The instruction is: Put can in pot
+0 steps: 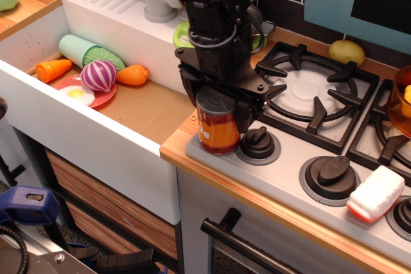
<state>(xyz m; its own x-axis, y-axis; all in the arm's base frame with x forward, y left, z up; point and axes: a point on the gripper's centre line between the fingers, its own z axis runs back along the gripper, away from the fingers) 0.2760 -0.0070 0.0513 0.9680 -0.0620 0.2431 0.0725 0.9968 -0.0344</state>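
The can [217, 126], with an orange-red label and a grey metal lid, stands upright on the front left corner of the stove, next to a black knob [257, 143]. My gripper [217, 104] has come down over the can's top, with one black finger on each side of it. The jaws look open, and the can still rests on the stove. The pot is almost wholly hidden behind my arm. Only a thin metal loop [262, 25] shows at the back, by something green [182, 34].
A sink [148, 110] on the left holds a red plate [103, 97], a purple onion, carrots and a green roll. A white-and-red block [376, 194] lies at the stove's front right. An orange bowl [401, 101] stands at the right edge, and a yellow fruit [347, 51] behind the burner [314, 91].
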